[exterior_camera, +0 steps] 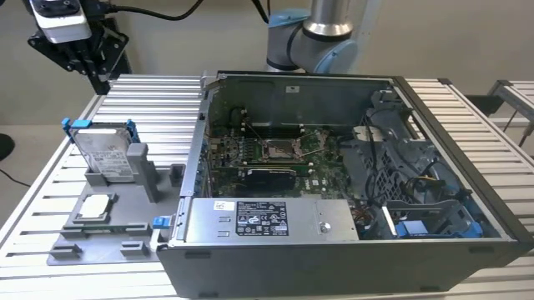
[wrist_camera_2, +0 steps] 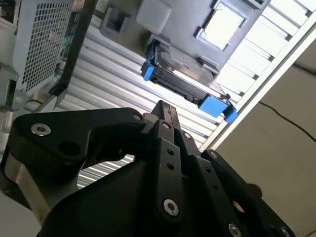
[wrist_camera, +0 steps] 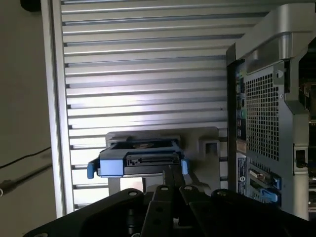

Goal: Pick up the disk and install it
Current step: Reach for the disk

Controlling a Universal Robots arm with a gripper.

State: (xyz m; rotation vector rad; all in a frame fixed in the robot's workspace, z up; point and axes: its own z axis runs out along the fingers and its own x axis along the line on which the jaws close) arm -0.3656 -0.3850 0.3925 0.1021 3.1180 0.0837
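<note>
So the slatted metal worktop (exterior_camera: 484,125) is mostly taken up by the open computer case (exterior_camera: 334,262), which lies on its side with the board facing up. A big grey box with a white label (exterior_camera: 267,220) sits along the case's near wall.

Next to the case, by the worktop's edge on the exterior view's left, there's a flat grey holder (exterior_camera: 100,231). The disk (exterior_camera: 104,153) is parked in it. It stands on its edge in a slot, leaning back a bit, label showing, with its blue bracket (exterior_camera: 77,124) wrapped round it. It isn't in the case yet. A small square silver chip (exterior_camera: 94,206) lies flat in its own pocket of the same holder, just beside the disk and nearer the worktop's front edge.

The tool (exterior_camera: 87,62) hangs high over the worktop's upper corner on the exterior view's left. It's well apart from the disk and touches nothing.

In both wrist views its black fingers come together at the tips, so it's clenched with nothing in it. In the second wrist view the tool (wrist_camera_2: 164,109) points towards the disk (wrist_camera_2: 185,84), which lies past the tips with bare slats between them. In the first wrist view the tool (wrist_camera: 170,173) lines up with the connector end of the disk (wrist_camera: 140,160), close to one blue corner.
</note>
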